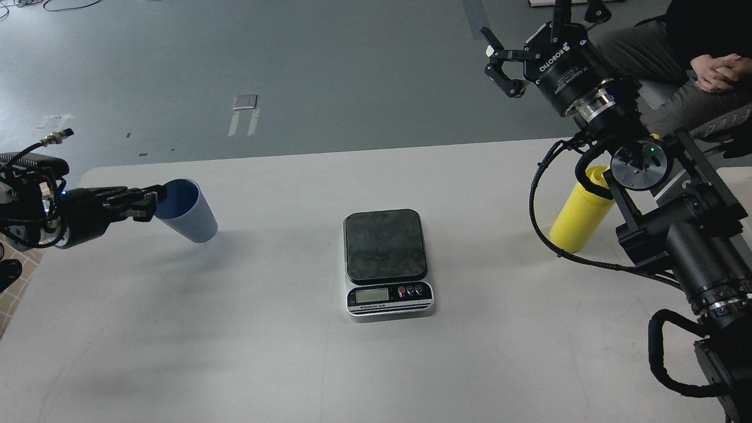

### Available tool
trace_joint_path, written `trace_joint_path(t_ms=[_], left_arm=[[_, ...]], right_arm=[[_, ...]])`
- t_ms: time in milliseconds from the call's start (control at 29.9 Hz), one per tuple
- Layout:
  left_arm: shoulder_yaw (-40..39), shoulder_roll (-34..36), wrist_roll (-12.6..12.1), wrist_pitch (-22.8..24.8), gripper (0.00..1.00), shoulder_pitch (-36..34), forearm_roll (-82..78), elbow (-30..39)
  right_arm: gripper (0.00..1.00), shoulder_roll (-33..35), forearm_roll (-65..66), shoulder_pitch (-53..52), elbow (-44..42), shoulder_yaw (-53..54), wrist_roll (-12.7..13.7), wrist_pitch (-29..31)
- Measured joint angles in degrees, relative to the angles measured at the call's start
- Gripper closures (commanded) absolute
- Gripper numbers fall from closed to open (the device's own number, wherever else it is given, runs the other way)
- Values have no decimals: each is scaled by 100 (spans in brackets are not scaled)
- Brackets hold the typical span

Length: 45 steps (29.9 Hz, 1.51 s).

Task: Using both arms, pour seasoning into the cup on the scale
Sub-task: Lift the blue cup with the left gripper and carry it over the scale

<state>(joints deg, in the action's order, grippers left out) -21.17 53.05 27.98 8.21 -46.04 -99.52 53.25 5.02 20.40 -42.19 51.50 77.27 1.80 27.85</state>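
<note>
Now my left gripper (154,202) pinches the tilted blue cup (189,212) at its rim, far left of the scale (388,261). I should carry it level onto the grey plate. My right gripper (499,61) hangs open and empty above the yellow bottle (578,217).

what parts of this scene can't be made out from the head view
- Seasoning bottle: nozzle and cap hidden behind the right arm's joint and cable.
- Scale: LCD reading too small to read.
- Left claw: dark against the cup rim, so the grip is unclear.
- Seated person: cut off by the top-right edge; only clasped hands and legs show.
</note>
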Motion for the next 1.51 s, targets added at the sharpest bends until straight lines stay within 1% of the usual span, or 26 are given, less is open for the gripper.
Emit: trace_joint_path(t_ms=[134,301,502,702,903,1171,1405,1505], left_arm=[[11,-228,1,111,100,-565,4,26],[32,-751,3,600,100,-1269,-5,67],[69,-1479,3,911,100,-1655,-23,215],[79,-1849,3,1269,100,-1847,-53,654],[149,-2305,3,1502,100,-1877,-227,771],[334,-2776,2,1556,100,-1864,-657,792],[343,-2899,2,1559,100,-1794,-911,767],[487,-2911,2,1559,100,-1787,-948,746]], right_arm=[[0,0,0,0,0,0,0,0],[0,10,5,0,0,3,0,-11],[0,60,-12,-5,0,35,3,-16],[0,135,-17,-6,0,59,2,-20],[0,200,-26,-25,-14,67,-5,-20],[0,210,-29,-53,-17,82,-5,-27],[0,211,-34,-86,-17,95,-5,-81],[0,218,-34,-88,-17,95,-5,-81]])
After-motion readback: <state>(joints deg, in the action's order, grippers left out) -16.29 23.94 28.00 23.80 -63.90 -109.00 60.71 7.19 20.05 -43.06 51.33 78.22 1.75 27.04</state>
